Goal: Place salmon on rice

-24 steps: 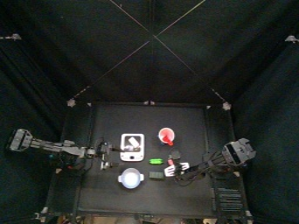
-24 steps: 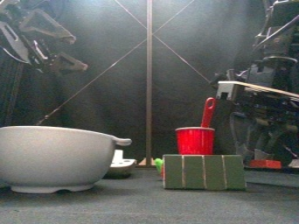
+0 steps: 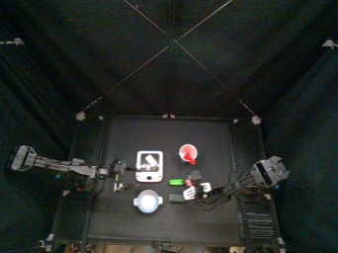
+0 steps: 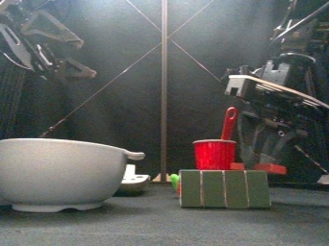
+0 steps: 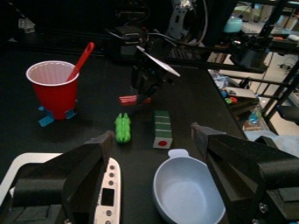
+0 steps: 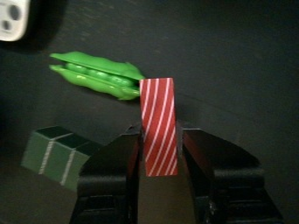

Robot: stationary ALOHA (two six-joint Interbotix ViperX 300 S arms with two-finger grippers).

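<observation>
Change since half a second ago: in the front view the right arm has risen, and the salmon [image 4: 264, 167] has come up off the tabletop with it. In the top view the arm has barely shifted sideways. So the pick looks done and the carry to the rice is next.

Right gripper [image 6: 158, 140]: jaws narrow, clamped on the lower end of the salmon [image 6: 158, 122], and the striped strip sticks out past the tips. It hangs above the table, a bit right of centre toward the front edge. Below it are a pea pod [image 6: 100, 74] and a green block [image 6: 59, 149], neither touching it.

The rice [image 3: 148, 166] lies flat near the table's middle, slightly toward the left edge. Nothing is on it yet, and it is well apart from the salmon.

Left gripper [image 5: 152, 144]: jaws wide, holding nothing, hovering by the left side near the rice and the dish [image 5: 184, 188].

A red cup [image 4: 215, 154] stands further back.
</observation>
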